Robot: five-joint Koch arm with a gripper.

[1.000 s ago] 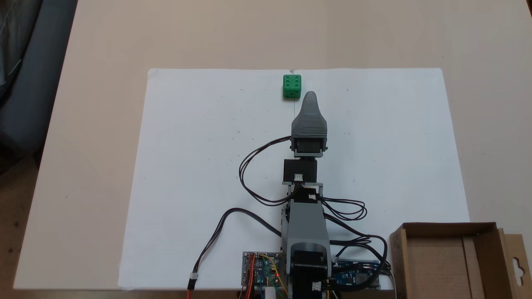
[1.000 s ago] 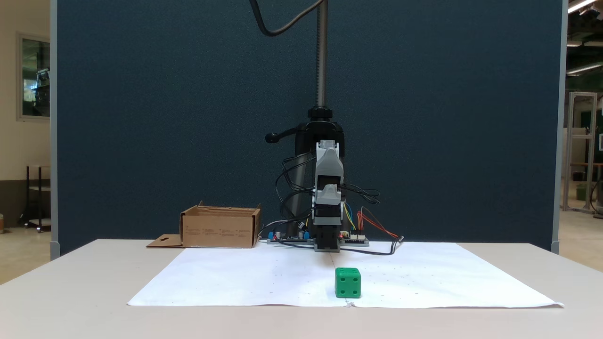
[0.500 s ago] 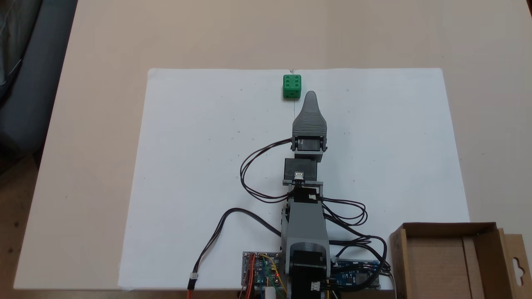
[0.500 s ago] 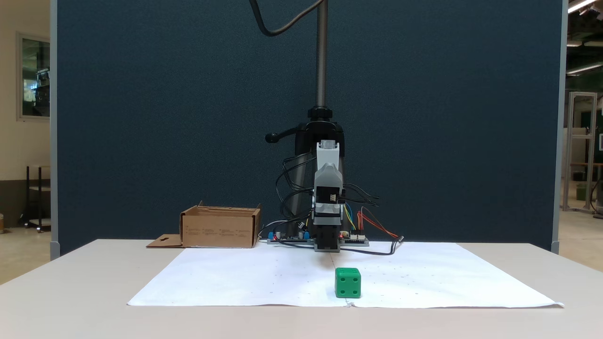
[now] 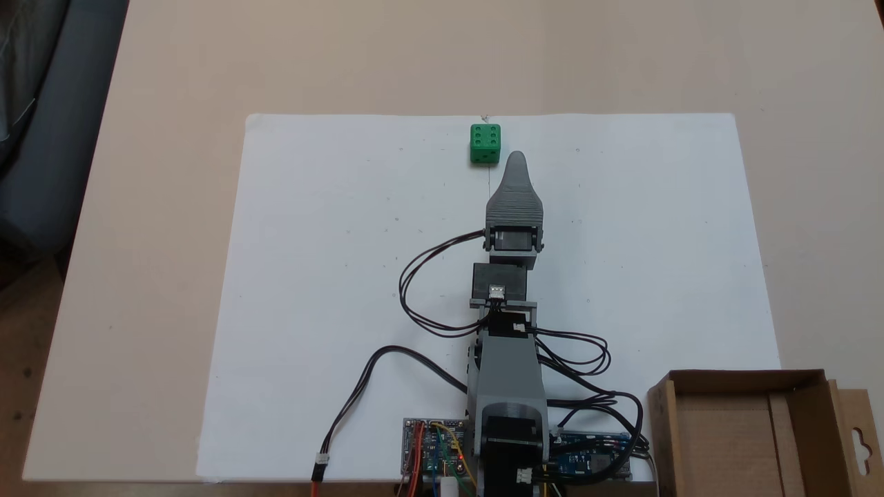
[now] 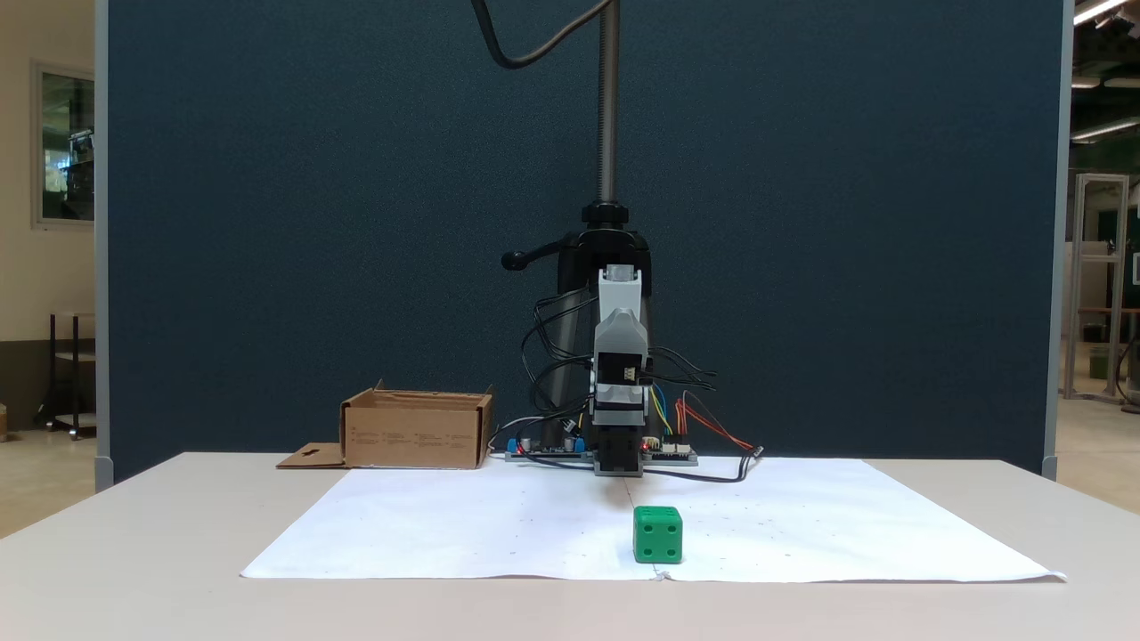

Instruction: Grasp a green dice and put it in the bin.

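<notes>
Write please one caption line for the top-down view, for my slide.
Koch arm's gripper poised beside the green dice on white paper; cardboard bin waits at lower right.

One camera straight overhead, another low at table level facing the arm (image 6: 621, 383); white sheet (image 5: 311, 276) shared.

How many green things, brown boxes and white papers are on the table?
Green dice: 1
Brown cardboard bin: 1
White paper sheet: 1
Total: 3
</notes>
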